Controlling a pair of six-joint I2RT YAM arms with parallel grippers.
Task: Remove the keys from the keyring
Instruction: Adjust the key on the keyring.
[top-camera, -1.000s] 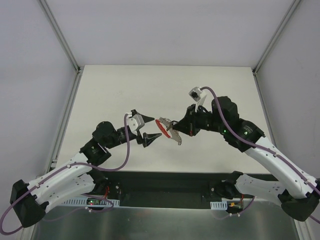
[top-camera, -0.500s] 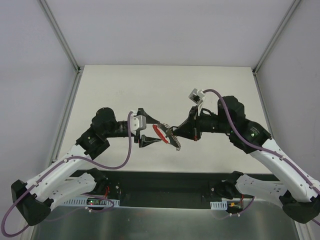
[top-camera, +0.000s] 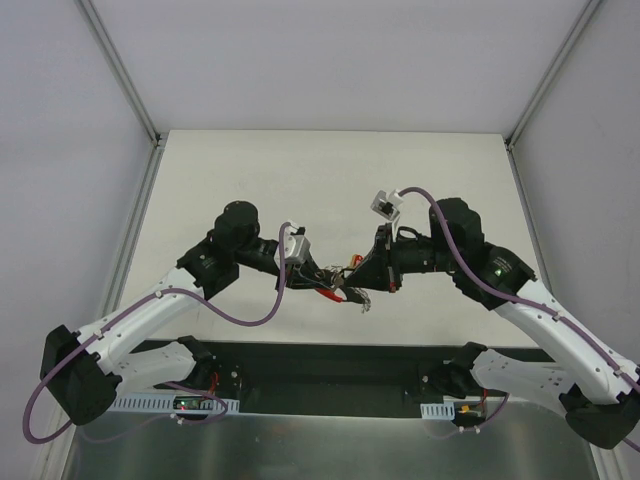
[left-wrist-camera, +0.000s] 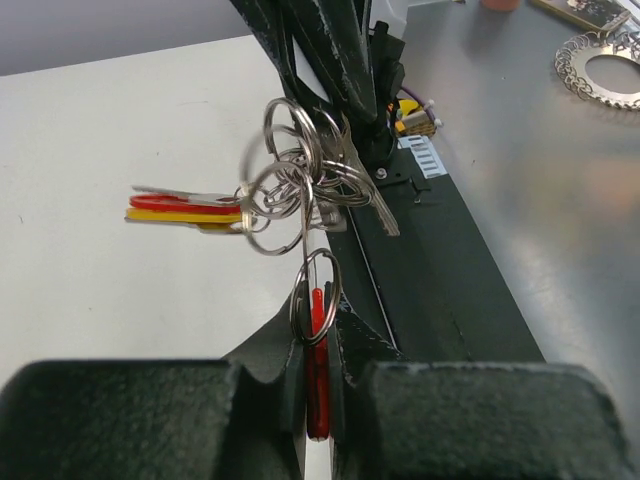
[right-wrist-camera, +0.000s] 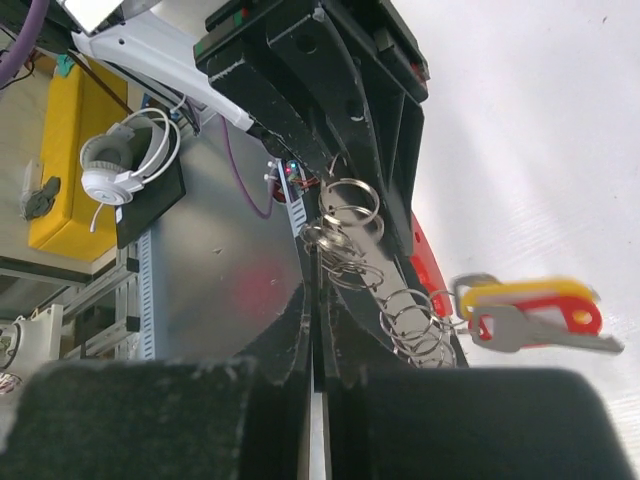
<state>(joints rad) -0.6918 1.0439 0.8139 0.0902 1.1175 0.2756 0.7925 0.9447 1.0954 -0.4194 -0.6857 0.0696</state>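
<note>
Both grippers meet above the middle of the table. My left gripper (top-camera: 318, 283) (left-wrist-camera: 318, 322) is shut on the red plastic piece (left-wrist-camera: 318, 385) of the keyring (left-wrist-camera: 316, 298), which stands edge-on between its pads. Above it hangs a tangle of linked rings (left-wrist-camera: 292, 180) (right-wrist-camera: 347, 213). Two keys with red and yellow heads (left-wrist-camera: 185, 208) (right-wrist-camera: 535, 308) stick out sideways, and a bare silvery key (left-wrist-camera: 376, 202) slants down. My right gripper (top-camera: 352, 287) (right-wrist-camera: 318, 300) is shut on a thin silvery piece at the ring cluster, seemingly a key seen edge-on.
The white table (top-camera: 330, 180) lies below, walled by pale panels with corner posts. A black mounting strip (top-camera: 330, 365) and a metal bench run along the near edge. Off the table are headphones (right-wrist-camera: 120, 160), a yellow box (right-wrist-camera: 70, 140) and a chain loop (left-wrist-camera: 600, 70).
My left gripper has moved right to the bunch and shut on the red plastic piece. The right gripper has kept its grip and shifted slightly, with the bunch lower.
</note>
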